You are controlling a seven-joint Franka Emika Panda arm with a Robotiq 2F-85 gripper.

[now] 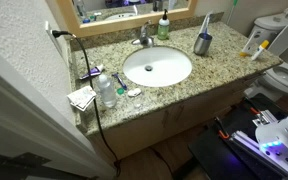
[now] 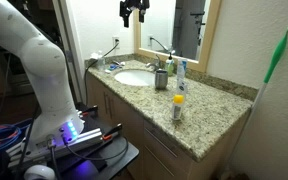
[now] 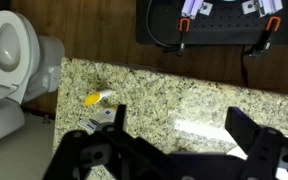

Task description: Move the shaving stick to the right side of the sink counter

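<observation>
Jaws spread wide and empty, hovering over the bench, well apart from the shaving stick by the clear bottles across the basin; approach stage, apparently, needing travel over, then descent.

Non-task stuff I can see: white toilet at the frame edge. Mirror on the wall. Green soap bottle below the mirror, metal cup with a toothbrush in it nearby. Clear plastic bottles clustered just beside a white flat item. Black cable runs down from a wall outlet. Small yellow-capped bottle stands beside a white tube. Green-handled stick against the wall.
</observation>
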